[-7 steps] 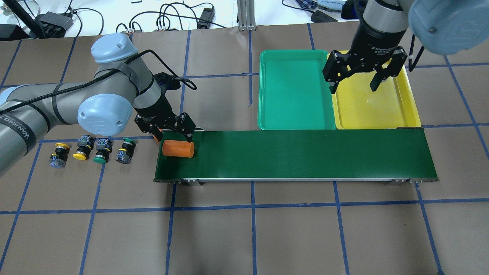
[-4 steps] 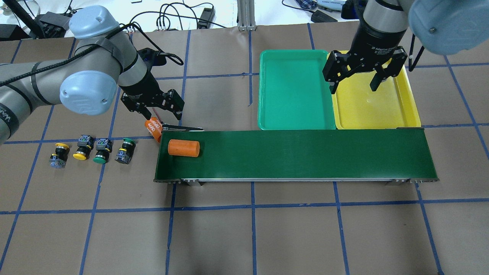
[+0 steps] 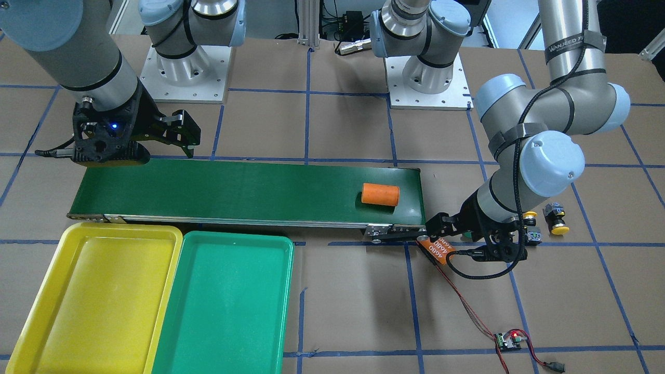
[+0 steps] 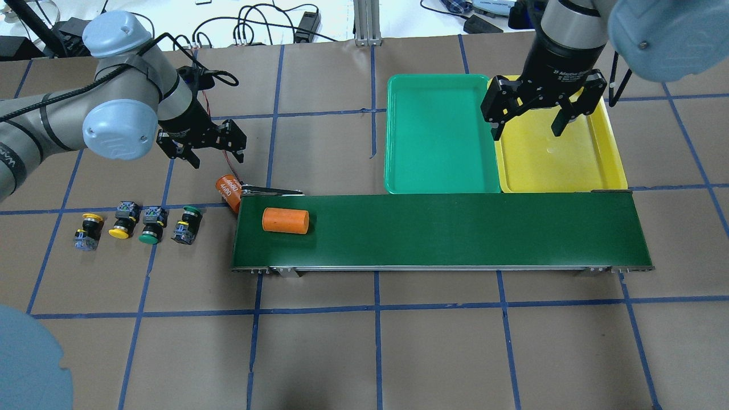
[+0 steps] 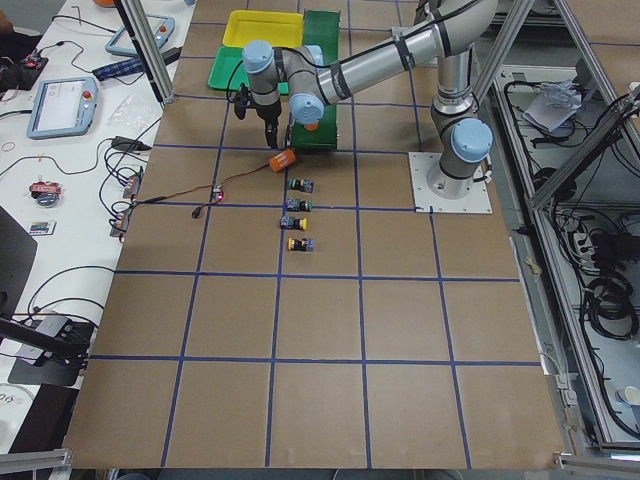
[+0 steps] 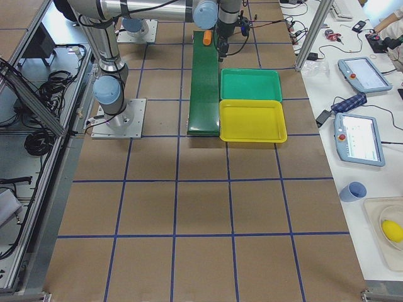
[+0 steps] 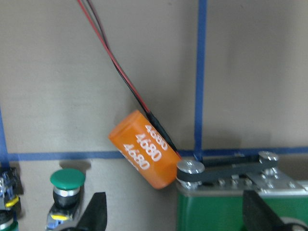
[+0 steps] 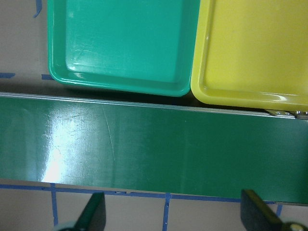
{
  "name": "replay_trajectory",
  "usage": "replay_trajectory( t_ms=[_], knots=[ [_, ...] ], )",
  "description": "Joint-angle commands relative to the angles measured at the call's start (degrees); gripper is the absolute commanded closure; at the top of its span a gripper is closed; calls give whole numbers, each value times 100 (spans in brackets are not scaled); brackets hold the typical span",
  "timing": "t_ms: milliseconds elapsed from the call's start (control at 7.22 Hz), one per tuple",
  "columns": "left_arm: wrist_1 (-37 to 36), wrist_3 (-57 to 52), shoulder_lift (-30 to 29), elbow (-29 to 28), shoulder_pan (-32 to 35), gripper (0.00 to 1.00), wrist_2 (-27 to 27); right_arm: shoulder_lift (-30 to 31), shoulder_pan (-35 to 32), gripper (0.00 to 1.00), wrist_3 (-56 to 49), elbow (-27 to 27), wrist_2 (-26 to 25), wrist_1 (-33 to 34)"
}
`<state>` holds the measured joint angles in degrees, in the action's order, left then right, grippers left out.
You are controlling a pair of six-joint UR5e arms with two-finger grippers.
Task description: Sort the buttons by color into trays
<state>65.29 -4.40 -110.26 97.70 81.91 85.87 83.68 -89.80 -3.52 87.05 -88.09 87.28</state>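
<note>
Holding the left tool [image 4: 215,156] spread wide and pinching nothing, above the table [image 4: 398,341] just behind the orange cylinder marked "4680" [image 4: 228,187]. Showing that cylinder lying tilted against the far corner of the dark-green conveyor belt [image 4: 455,230] at its left end, with a thin red-and-black wire [image 7: 120,72] running from it across the table. Holding the right tool [image 4: 527,132] spread too, gripping nothing, hanging over the seam between the green tray [image 4: 393,136] and the yellow tray [image 4: 569,165]. Showing both trays side by side and touching, along the belt's far edge at its right end. Leaving all four buttons on the table in a row to the left of the belt and apart from it, each lying on its side: first yellow button [image 4: 86,230], second yellow button [image 4: 123,219], first green button [image 4: 152,224], then second green button [image 4: 185,226] nearest the belt. Carrying a plain orange cylinder [image 4: 285,221] on the belt near its left end, lying lengthwise.
</note>
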Motion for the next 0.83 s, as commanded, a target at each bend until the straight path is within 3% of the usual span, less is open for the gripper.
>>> replay_trajectory(
  t_ms=[0, 692],
  knots=[
    [-470, 543, -494, -119, -17, 0, 9, -1, 6, 0, 0, 5, -6, 0],
    [-649, 1047, -699, 257, -26, 0, 377, -1, -2, 0, 0, 5, -6, 0]
  ],
)
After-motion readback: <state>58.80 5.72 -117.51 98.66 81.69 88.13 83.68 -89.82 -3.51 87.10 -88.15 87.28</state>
